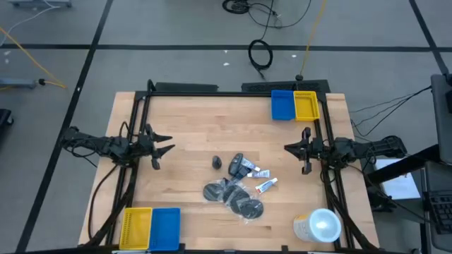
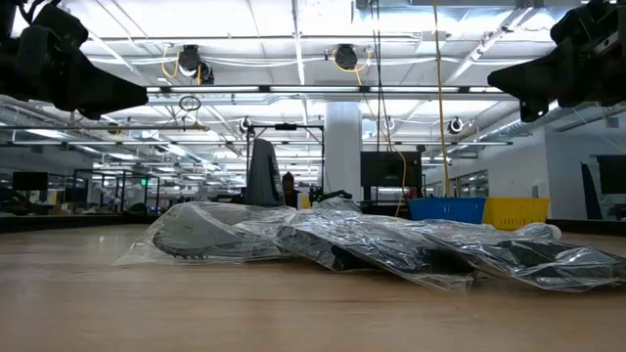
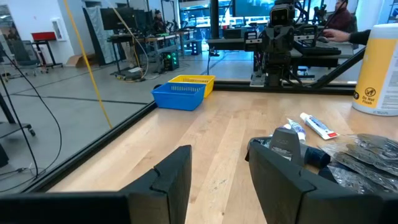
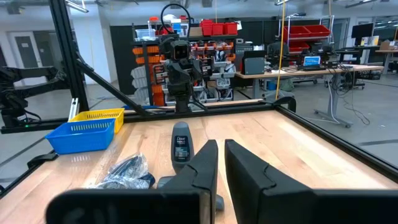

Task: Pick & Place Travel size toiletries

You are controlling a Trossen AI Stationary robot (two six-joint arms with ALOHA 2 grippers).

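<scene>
I see both arms held above the wooden bench [image 1: 198,134], one at each side, and neither touches anything. My left pincer [image 1: 164,149] hangs over the left part of the bench with its two fingers [image 3: 177,174] clearly apart and nothing between them. My right pincer [image 1: 291,147] hangs over the right part; its fingers [image 4: 208,163] stand almost together, only a thin gap between them, and they hold nothing.

The travel size toiletries lie in a loose group in the middle of the bench, a little toward the near edge, between the two arms and well apart from both. The dark round discs in clear wrap [image 1: 233,196] form the nearest part of the group; in the low view the crinkled wrap [image 2: 372,244] fills the middle. One small dark grey bottle [image 1: 217,163] is at the left of the group, and a second bottle [image 4: 181,144] lies flat, its label up. Three small white tubes lie at the right side of the group, near each other.

A blue and yellow bin pair [image 1: 294,105] sits at the far right corner of the bench, and another pair [image 1: 150,228] at the near left corner. A large white-lidded cup [image 1: 319,226] stands at the near right corner.
</scene>
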